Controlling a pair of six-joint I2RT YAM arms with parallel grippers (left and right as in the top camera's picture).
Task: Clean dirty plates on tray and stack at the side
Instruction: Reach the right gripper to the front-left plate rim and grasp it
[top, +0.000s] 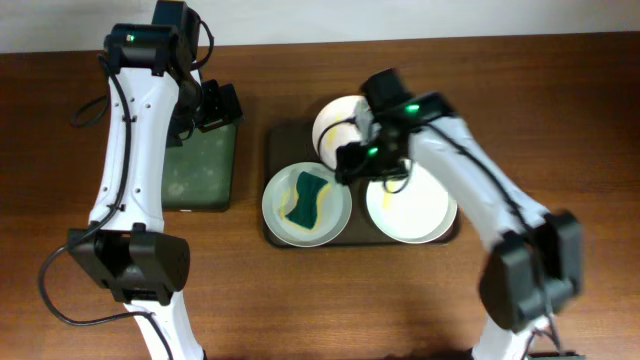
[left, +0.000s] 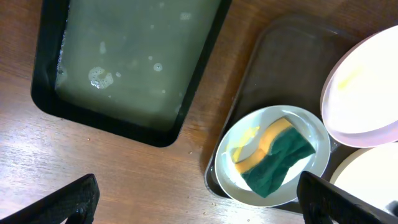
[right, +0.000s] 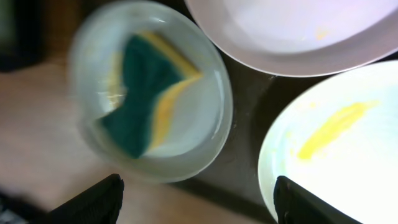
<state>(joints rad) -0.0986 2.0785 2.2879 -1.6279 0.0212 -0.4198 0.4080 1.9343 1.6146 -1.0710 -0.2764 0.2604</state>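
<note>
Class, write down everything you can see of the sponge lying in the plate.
The sponge has a dark green scrubbing face over a yellow foam layer, and a wavy, pinched outline. It looks soft and lies flat, green face mostly up, inside the white plate at the left end of the tray. Only the plate touches it. A yellow smear sits beside it on the plate.
</note>
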